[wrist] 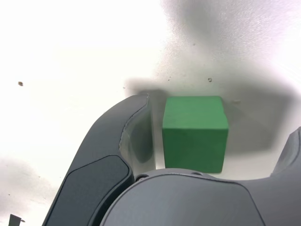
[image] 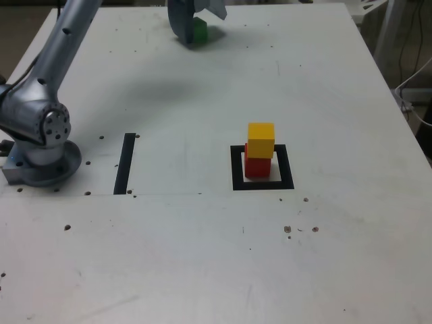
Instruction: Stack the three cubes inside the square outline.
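Right, the green cube [wrist: 195, 133] sits at the far edge of the white table [image: 202, 256], well apart from the square outline [image: 262, 183], and the gripper [wrist: 221, 136] is down around it with jaws spread wide, one finger just beside one face, the other only peeking in at the wrist view's edge. Nothing is held yet. To do this well, I'd say centre the cube between the jaws first, since it sits closer to one finger, then close squarely on its flat sides so it doesn't twist. Over in the outline the yellow cube [image: 261, 140] already rests on the red cube [image: 257, 166], the yellow shifted slightly toward the exterior view's right, so the last drop calls for a gentle, level touch. Between here and there the table looks open; the black strip [image: 125, 164] and the arm's base [image: 42, 162] lie off to the exterior view's left, out of the path.
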